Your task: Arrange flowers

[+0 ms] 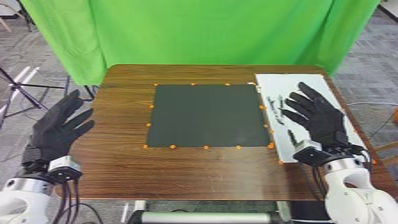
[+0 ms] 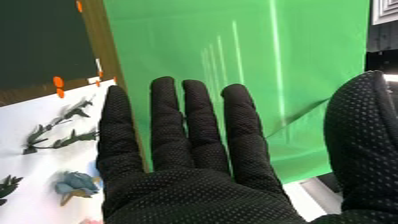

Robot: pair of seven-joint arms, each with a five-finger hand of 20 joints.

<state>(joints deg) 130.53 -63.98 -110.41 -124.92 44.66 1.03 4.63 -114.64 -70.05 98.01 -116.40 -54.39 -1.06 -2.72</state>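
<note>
"What's that big table (image 1: 204, 175)?"
"It's brown wood, with dark streaks and round corners at the far side."
"What's on it?"
"A flat, dark mat (image 1: 209, 115) lies in the middle. Just to its right is a long white sheet (image 1: 293, 82)."
"Which one is longer?"
"The sheet! It goes past the mat at the far end and the near end."
"And those little orange dots (image 1: 206, 147)?"
"They sit along the mat's edges."
</note>
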